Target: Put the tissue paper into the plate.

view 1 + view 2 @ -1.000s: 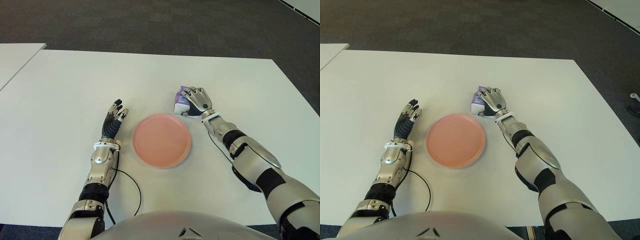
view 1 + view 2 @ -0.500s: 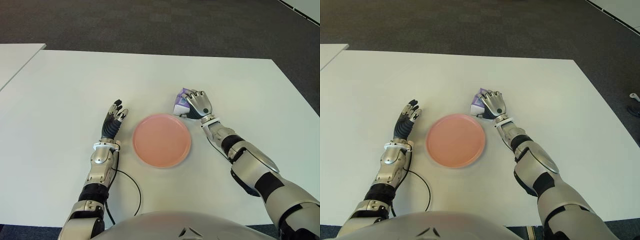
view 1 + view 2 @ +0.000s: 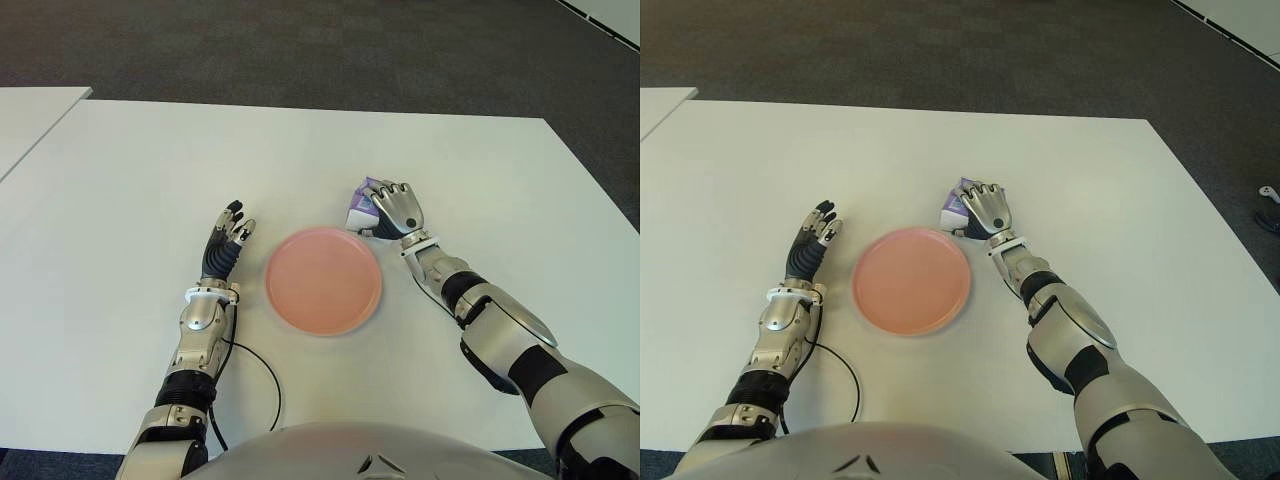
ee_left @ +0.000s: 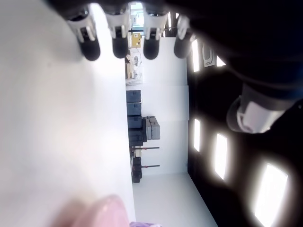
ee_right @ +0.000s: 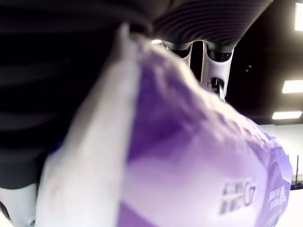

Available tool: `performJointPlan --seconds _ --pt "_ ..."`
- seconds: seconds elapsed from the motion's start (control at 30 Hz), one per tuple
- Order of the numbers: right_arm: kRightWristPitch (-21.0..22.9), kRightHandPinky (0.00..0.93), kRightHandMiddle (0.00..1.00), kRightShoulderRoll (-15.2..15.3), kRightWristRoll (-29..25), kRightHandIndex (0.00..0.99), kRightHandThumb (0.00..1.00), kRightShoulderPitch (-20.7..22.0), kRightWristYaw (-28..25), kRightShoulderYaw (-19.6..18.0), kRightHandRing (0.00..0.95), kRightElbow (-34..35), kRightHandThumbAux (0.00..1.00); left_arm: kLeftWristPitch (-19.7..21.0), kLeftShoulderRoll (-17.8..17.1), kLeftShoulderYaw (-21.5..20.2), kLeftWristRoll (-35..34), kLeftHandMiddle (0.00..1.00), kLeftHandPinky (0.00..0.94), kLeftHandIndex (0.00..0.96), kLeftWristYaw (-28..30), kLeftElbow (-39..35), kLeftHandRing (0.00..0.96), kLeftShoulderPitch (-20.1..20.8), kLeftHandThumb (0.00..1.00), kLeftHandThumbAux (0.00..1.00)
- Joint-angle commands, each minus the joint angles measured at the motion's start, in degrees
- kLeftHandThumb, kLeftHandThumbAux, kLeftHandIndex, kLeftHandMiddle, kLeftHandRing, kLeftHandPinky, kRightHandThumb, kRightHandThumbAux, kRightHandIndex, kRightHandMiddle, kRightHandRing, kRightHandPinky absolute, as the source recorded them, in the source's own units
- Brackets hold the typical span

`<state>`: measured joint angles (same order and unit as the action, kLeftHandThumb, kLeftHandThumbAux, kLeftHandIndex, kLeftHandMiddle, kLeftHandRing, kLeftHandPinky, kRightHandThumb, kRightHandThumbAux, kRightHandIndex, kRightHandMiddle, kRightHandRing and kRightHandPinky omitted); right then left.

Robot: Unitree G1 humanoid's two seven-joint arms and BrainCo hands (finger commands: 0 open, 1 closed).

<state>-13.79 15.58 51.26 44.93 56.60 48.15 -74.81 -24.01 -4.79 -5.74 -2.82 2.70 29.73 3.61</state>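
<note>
A purple and white tissue pack (image 3: 361,207) sits on the white table (image 3: 140,180) just beyond the right rim of the pink plate (image 3: 323,279). My right hand (image 3: 396,208) covers the pack, its fingers curled over it. In the right wrist view the pack (image 5: 189,156) fills the picture, pressed against the palm, with fingers (image 5: 215,66) wrapped past its far side. The plate holds nothing. My left hand (image 3: 227,242) shows to the left of the plate with its fingers (image 4: 118,42) stretched out straight and nothing in them.
A black cable (image 3: 262,375) loops on the table near my left forearm. A second white table (image 3: 30,115) stands at the far left. Dark carpet (image 3: 330,50) lies beyond the table's far edge.
My right hand has drawn slightly nearer and its fingers have closed more tightly over the tissue pack. The left hand has hardly moved.
</note>
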Motion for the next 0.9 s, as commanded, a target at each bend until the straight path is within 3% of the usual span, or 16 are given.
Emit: performJointPlan --seconds 0.03,0.9 --pt "-1.88 0.848 0.887 -1.81 1.73 0.439 0.746 -7.96 -3.02 1.75 0.87 -2.6 0.712 3.0 0.12 0.36 0.51 0.0 0.0 0.0 0.25 2.26 0.0 -2.89 0.0 0.463" --pt "-3.84 0.864 0.891 -0.29 1.83 0.44 0.749 -5.29 2.62 1.13 0.876 -1.73 0.709 3.53 0.5 0.06 -0.08 0.0 0.0 0.0 0.52 2.88 0.0 -2.44 0.0 0.465"
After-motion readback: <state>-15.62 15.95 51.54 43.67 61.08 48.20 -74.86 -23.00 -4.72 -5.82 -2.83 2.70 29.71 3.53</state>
